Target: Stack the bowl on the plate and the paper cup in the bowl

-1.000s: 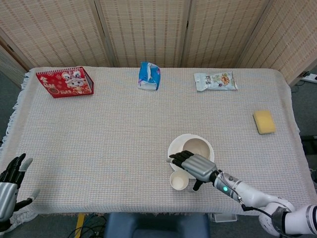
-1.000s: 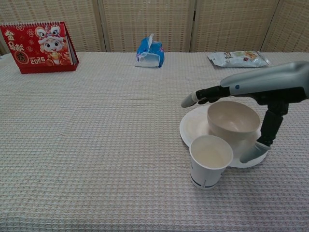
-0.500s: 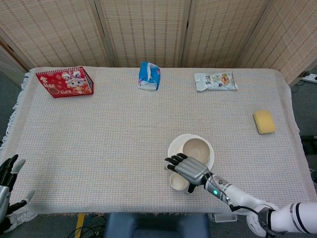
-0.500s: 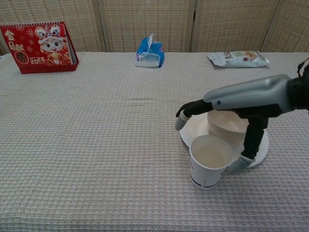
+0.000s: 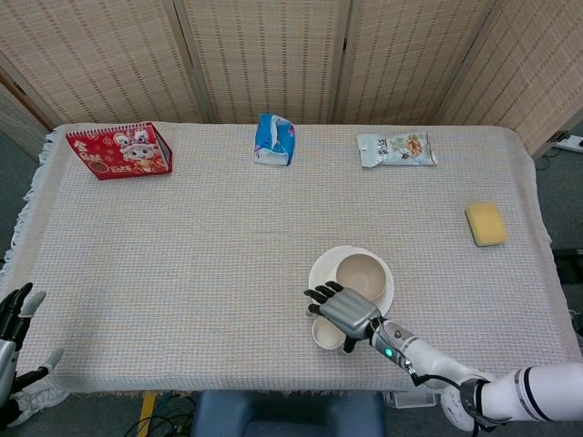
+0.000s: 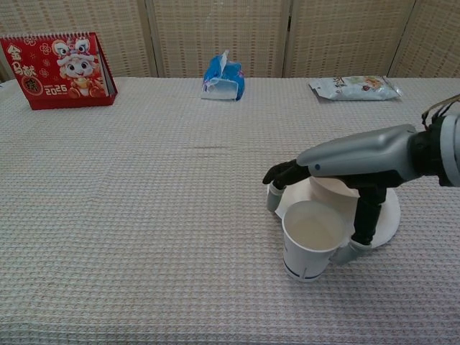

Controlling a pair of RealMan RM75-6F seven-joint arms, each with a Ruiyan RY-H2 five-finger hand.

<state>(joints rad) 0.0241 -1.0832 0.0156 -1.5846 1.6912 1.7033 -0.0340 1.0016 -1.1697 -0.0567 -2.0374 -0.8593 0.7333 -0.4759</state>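
A cream bowl (image 5: 363, 272) sits on the white plate (image 5: 320, 267) at the front middle of the table. The white paper cup (image 5: 325, 336) stands upright on the cloth, just in front of the plate. My right hand (image 5: 344, 312) hangs low over the cup with its fingers apart. In the chest view, the fingers (image 6: 274, 198) come down behind and left of the cup (image 6: 310, 241), and the thumb (image 6: 353, 247) is by its right side. I cannot see a firm grip. The hand (image 6: 338, 158) hides most of the bowl (image 6: 332, 189) in the chest view. My left hand (image 5: 13, 350) is open at the table's front left corner.
A red calendar (image 5: 118, 150) stands at the back left, a blue tissue pack (image 5: 273, 138) at the back middle, and a snack bag (image 5: 396, 148) at the back right. A yellow sponge (image 5: 485, 223) lies near the right edge. The cup stands close to the front edge.
My right hand has moved from over the bowl towards the front and lowered around the paper cup. My left hand has barely moved at the front left corner. Bowl, plate and cup have not moved.
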